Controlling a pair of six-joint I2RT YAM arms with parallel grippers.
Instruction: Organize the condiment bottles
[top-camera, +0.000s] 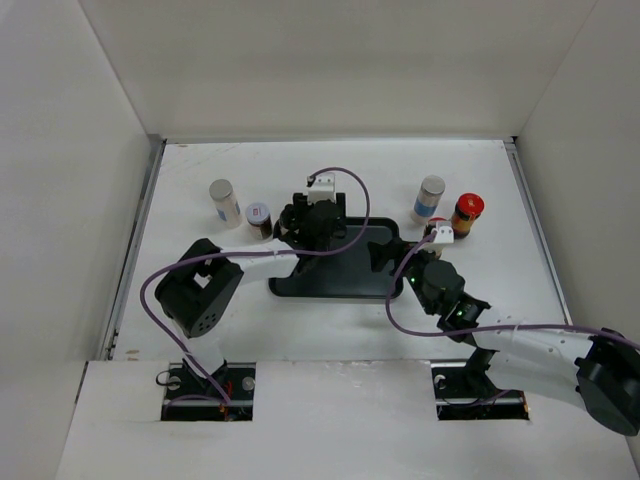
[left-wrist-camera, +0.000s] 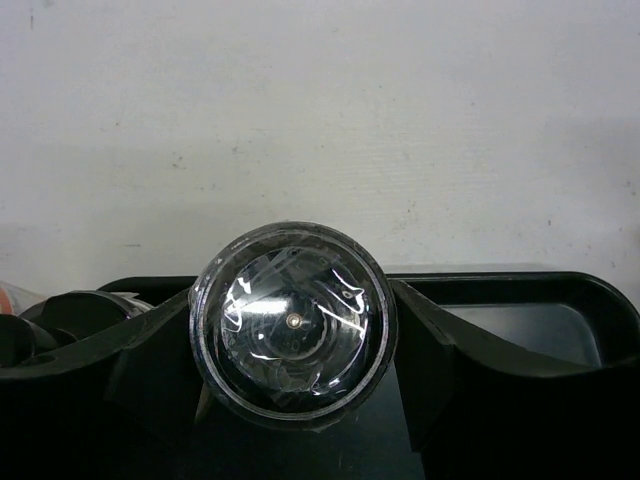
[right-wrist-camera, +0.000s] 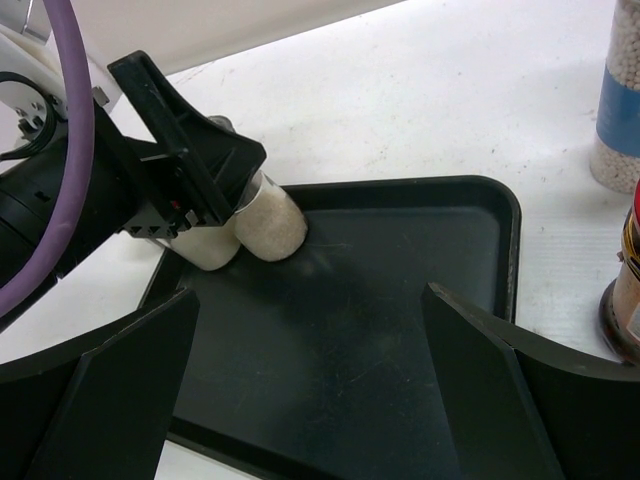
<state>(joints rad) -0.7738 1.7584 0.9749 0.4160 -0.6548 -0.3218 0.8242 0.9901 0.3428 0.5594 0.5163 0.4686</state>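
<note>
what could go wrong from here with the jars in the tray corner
1. The left gripper is opening around one of two pale jars standing side by side in the tray corner; releasing or withdrawing may topple its neighbour.
2. The open right gripper hangs near a red-capped jar; a swing could knock it.

My right gripper (right-wrist-camera: 310, 330) hangs over the black tray (right-wrist-camera: 400, 240), fingers (right-wrist-camera: 120, 390) spread wide with nothing between them. At the tray's far left corner the left gripper (right-wrist-camera: 205, 185) is down over two pale jars (right-wrist-camera: 272, 222); which one is between its fingers, I cannot tell. Off the tray to the right stand a blue-labelled jar (right-wrist-camera: 620, 110) and, nearer, another jar (right-wrist-camera: 625, 295) cut off by the edge.
</note>
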